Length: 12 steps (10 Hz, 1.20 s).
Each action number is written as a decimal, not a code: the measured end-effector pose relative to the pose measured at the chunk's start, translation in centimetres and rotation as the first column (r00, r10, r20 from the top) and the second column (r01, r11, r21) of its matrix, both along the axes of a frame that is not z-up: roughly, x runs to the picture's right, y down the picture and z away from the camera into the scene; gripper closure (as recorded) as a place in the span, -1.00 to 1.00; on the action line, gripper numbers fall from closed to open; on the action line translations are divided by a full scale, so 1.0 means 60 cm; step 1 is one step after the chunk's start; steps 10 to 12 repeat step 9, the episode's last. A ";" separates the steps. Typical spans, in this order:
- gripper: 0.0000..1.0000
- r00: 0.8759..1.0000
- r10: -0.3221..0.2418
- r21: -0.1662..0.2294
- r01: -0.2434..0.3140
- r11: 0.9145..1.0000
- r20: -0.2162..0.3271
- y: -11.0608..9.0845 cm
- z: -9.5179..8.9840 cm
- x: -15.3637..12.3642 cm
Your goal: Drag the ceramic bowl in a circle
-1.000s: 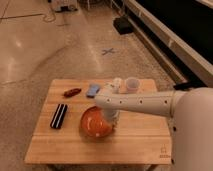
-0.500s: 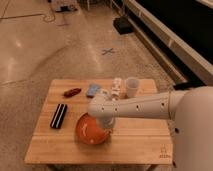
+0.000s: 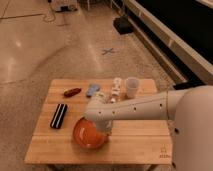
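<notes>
The gripper (image 3: 101,131) is pressed down at the ceramic bowl's (image 3: 89,135) rim (finger opening cannot be told) on the wooden table (image 3: 135,142).

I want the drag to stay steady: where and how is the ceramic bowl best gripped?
Probably at the rim, from above. The ceramic bowl is wide, shallow and upright on the table, so only its thin edge fits between two fingers, one inside, one outside. The gripper sits over the bowl's right rim, the side nearest the arm.

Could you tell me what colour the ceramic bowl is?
Glossy orange-red, in the camera view; the ceramic bowl sits under the gripper.
</notes>
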State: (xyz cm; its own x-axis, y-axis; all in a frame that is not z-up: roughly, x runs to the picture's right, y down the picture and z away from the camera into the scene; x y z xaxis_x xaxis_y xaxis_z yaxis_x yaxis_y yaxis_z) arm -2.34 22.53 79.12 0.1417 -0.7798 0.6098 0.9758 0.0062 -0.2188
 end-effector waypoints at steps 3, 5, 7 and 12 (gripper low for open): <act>0.73 1.000 -0.007 0.017 0.007 1.000 0.002 -0.015 0.011 -0.030; 0.73 1.000 -0.022 0.023 0.022 0.999 0.004 -0.030 0.023 -0.058; 0.73 1.000 -0.022 0.034 0.022 0.999 0.004 -0.043 0.033 -0.095; 0.73 1.000 -0.024 0.042 0.024 0.999 0.000 -0.051 0.037 -0.114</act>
